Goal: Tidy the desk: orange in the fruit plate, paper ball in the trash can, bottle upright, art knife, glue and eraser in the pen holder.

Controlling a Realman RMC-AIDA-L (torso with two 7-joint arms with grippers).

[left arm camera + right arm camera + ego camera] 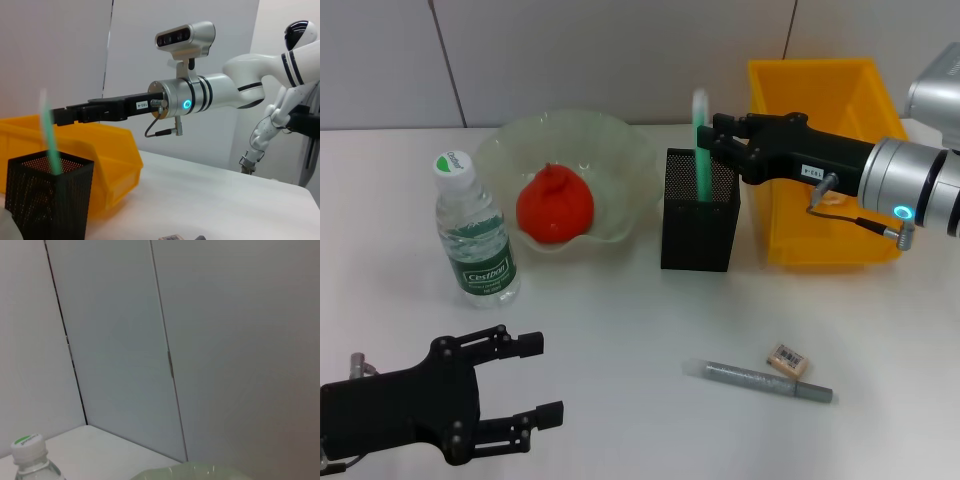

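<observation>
The right gripper (720, 140) pinches a green stick (701, 150) upright over the pen holder (698, 212), at three o'clock from the fruit plate (620, 135), so it drops in; the left gripper (535, 380) idles, fingers wide.

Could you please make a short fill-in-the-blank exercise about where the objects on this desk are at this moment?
1. The orange lies inside the ____, a pale-green glass bowl.
2. The bottle stands ____ on the table, beside the fruit plate.
3. The right hand is above the ____, where a green stick stands.
4. The eraser lies on the table, next to a ____ pen-like object.

Missing words: fruit plate; upright; pen holder; grey
</observation>
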